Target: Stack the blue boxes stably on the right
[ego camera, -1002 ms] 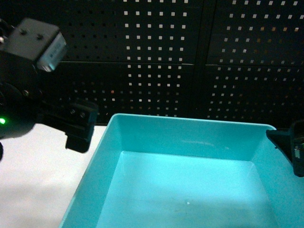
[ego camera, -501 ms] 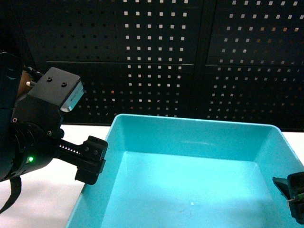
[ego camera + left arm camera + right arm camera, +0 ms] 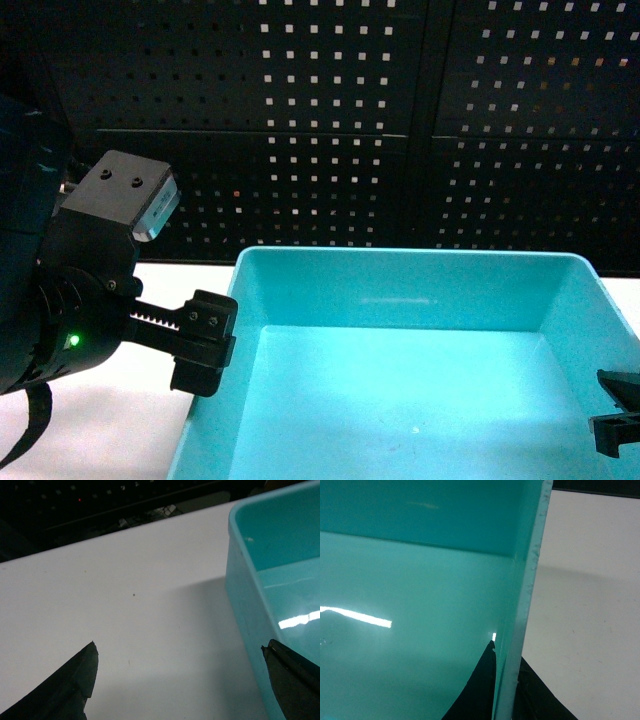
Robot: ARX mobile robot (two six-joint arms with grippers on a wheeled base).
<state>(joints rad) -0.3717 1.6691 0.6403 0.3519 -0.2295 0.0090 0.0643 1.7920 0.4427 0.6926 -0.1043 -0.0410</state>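
Tub (image 3: 420, 390) sits on white table (image 3: 125, 605), filling lower head view, empty. Right gripper (image 3: 506, 690) pinches right wall, one finger inside, one outside: firm hold for lifting toward the right. Left gripper (image 3: 180, 680) spread wide, one finger over table, other past left rim, straddling that wall, not yet clamped. Likely two-handed lift for stable stacking.

White table (image 3: 125, 610), turquoise tub (image 3: 400, 380) atop.
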